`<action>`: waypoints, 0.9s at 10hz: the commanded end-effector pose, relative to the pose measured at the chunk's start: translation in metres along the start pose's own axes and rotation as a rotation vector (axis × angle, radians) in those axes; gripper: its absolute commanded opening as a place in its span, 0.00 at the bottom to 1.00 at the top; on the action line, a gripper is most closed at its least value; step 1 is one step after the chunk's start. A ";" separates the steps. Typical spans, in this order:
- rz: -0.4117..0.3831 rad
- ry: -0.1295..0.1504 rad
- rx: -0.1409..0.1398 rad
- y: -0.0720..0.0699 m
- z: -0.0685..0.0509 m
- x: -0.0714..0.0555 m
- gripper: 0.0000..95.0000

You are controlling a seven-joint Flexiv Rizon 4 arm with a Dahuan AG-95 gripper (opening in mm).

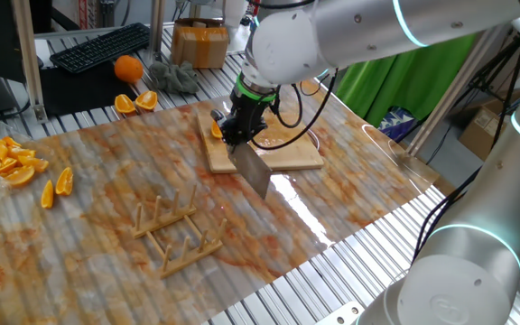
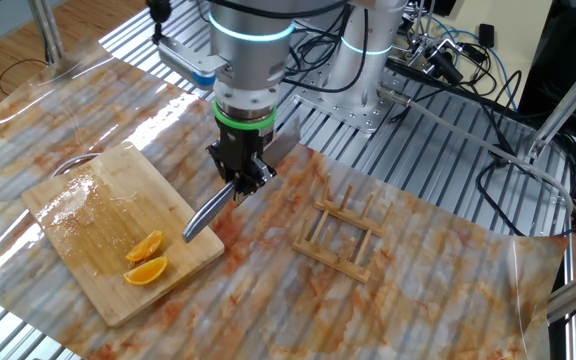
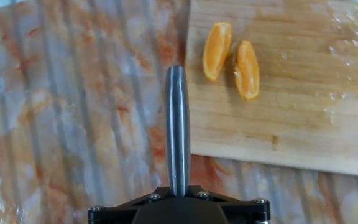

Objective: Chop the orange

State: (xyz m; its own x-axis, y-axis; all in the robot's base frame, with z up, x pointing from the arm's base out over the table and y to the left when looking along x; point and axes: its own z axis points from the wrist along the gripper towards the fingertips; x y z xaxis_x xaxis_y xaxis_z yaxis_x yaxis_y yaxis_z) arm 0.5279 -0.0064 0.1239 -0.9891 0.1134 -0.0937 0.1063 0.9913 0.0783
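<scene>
Gripper (image 2: 240,180) points straight down, jaws clamped on knife (image 2: 208,212), blade pointing away from the board (image 2: 88,215) and two orange pieces (image 2: 145,258).

Silver-white jointed arm (image 1: 350,36), glowing cyan rings, green wrist band, black claw (image 2: 240,170), black cables

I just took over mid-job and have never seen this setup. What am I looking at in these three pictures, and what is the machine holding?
A silver robot arm works at a table covered by a stained plastic sheet. Two pictures come from fixed cameras on different sides; the third looks down from the hand itself. The pincer is shut on a knife, blade sticking out sideways, away from the wooden board. Two orange pieces lie on the board. Elsewhere sit a wooden rack, more cut wedges and a whole orange.
</scene>
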 end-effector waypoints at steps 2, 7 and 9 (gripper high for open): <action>0.021 -0.013 0.054 0.026 0.000 0.002 0.00; 0.030 -0.038 0.050 0.087 -0.003 0.017 0.00; 0.012 -0.057 0.035 0.102 -0.005 0.025 0.00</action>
State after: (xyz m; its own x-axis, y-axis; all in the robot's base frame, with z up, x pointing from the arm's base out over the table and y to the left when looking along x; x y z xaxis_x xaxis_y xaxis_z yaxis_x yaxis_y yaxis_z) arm 0.5141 0.0978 0.1340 -0.9769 0.1558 -0.1460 0.1505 0.9875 0.0465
